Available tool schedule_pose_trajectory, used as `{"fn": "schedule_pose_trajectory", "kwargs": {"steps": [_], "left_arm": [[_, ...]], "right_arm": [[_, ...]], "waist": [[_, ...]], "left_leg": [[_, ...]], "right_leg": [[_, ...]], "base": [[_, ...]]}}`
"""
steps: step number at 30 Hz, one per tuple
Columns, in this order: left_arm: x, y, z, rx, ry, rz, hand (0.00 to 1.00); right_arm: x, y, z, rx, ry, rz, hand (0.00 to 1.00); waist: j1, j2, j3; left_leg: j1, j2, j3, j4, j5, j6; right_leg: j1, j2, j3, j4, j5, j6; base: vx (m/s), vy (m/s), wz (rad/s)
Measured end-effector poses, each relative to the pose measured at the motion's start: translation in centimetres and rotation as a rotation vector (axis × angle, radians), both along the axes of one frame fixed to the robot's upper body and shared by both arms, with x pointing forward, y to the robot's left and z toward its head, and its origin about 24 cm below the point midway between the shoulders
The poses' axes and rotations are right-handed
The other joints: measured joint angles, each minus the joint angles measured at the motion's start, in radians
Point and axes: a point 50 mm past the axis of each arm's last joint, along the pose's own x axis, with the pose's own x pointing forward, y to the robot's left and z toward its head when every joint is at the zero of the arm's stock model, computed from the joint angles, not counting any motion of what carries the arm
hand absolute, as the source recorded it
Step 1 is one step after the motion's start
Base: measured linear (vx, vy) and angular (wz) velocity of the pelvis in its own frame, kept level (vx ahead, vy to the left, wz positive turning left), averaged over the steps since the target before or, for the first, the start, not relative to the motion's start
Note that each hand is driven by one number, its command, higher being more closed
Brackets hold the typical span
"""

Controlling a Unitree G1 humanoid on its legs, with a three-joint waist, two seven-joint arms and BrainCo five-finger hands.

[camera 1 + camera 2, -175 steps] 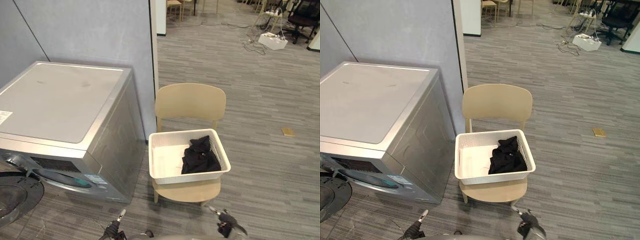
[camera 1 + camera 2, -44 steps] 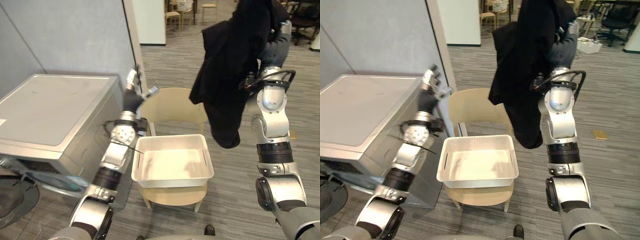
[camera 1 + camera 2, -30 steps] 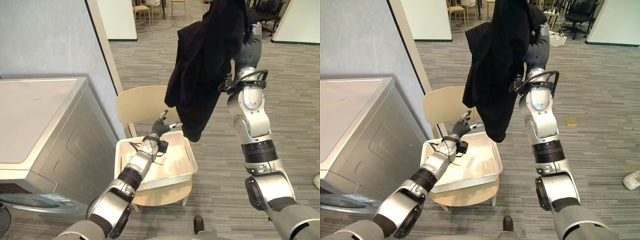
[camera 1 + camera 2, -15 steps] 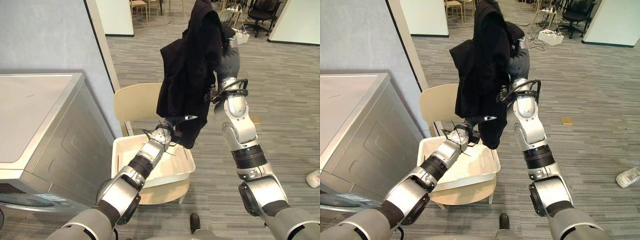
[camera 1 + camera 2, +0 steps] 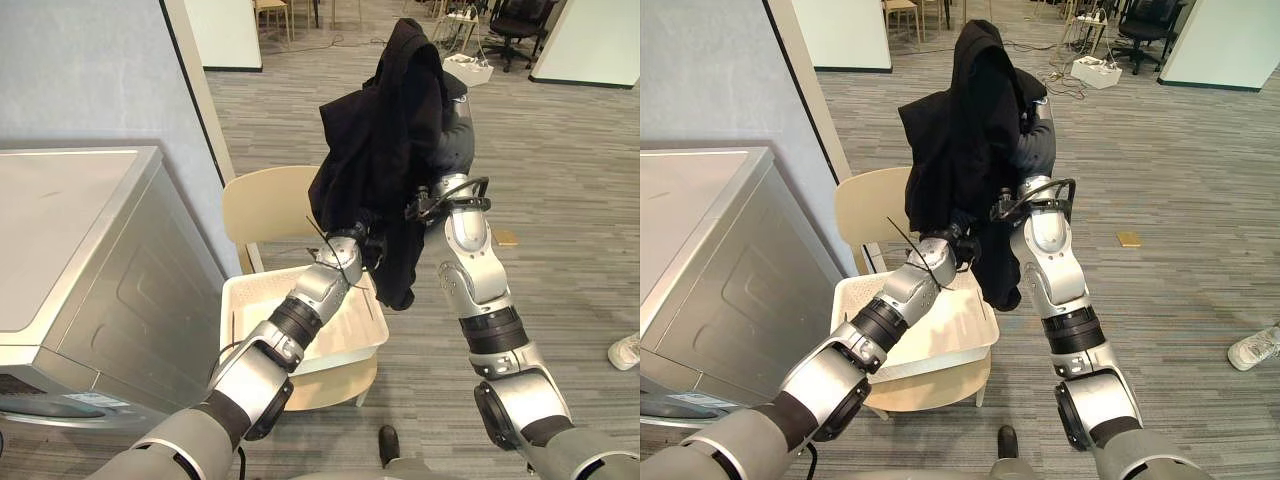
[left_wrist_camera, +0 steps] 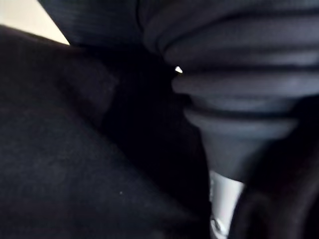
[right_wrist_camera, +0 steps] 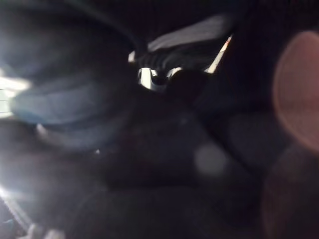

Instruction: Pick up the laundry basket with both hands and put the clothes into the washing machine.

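A silver-grey metal washing machine (image 5: 90, 250) stands at the left, against a blue-grey partition wall (image 5: 90, 70) behind it. Just to its right is a pale wooden chair (image 5: 265, 205), and a white plastic laundry basket (image 5: 250, 315) sits on its seat. A black cloth garment (image 5: 385, 130) hangs above the basket's far right corner, draped over the raised right arm (image 5: 470, 275). The left arm (image 5: 300, 305) crosses over the basket to the garment's lower folds. A person's white shoe (image 5: 625, 352) lies on the floor, far right.
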Motion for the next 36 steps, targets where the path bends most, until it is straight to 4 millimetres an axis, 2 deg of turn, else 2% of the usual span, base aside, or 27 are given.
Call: {"fn": "schedule_pose_trajectory", "kwargs": {"steps": [5,15,16,22,28,36], "left_arm": [[0.1,1.2,2.5,-0.108,-0.071,0.046,0.00],[-0.1,2.3,4.6,-0.191,-0.145,0.077,0.00],[-0.1,2.4,4.9,-0.202,-0.152,0.082,1.00],[-0.4,2.5,5.5,-0.220,-0.176,0.077,1.00],[-0.8,1.6,5.4,-0.199,-0.180,0.044,1.00],[-1.1,0.8,5.0,-0.179,-0.175,0.017,1.00]], "right_arm": [[-0.1,-2.1,-0.7,0.047,0.022,-0.069,1.00],[-0.6,-2.7,-1.3,0.064,0.026,-0.088,1.00],[-0.6,-2.7,-1.4,0.062,0.028,-0.087,1.00],[-0.7,-3.0,-2.5,0.067,0.065,-0.096,1.00],[-0.7,-2.7,-2.6,0.071,0.067,-0.085,1.00],[-0.7,-2.2,-2.8,0.077,0.077,-0.057,1.00]], "waist": [[0.000,-0.004,0.000],[-0.001,-0.011,0.000],[-0.001,-0.011,0.000],[-0.003,-0.024,-0.001],[-0.004,-0.034,-0.001],[-0.004,-0.035,-0.001]], "left_leg": [[0.008,0.000,-0.002,0.000,-0.001,0.001],[0.008,0.000,-0.002,0.000,-0.001,0.001],[0.008,0.000,-0.002,0.000,-0.001,0.001],[0.008,0.000,-0.001,0.000,-0.002,0.001],[0.008,0.000,0.001,0.000,-0.002,0.001],[0.007,-0.001,0.012,0.000,-0.002,0.000]], "right_leg": [[0.010,0.000,-0.002,0.000,-0.001,0.000],[0.009,0.000,-0.002,0.000,-0.001,0.000],[0.009,0.000,-0.002,0.000,-0.001,0.000],[0.008,0.000,-0.001,0.000,-0.001,0.001],[0.006,0.000,0.000,0.000,-0.001,0.000],[-0.002,0.000,0.006,0.000,0.000,0.000]], "base": [[0.00,0.000,0.00],[0.00,0.000,0.00],[0.00,0.000,0.00],[0.00,0.000,0.00],[0.00,0.000,0.00],[0.00,0.000,-0.03]]}}
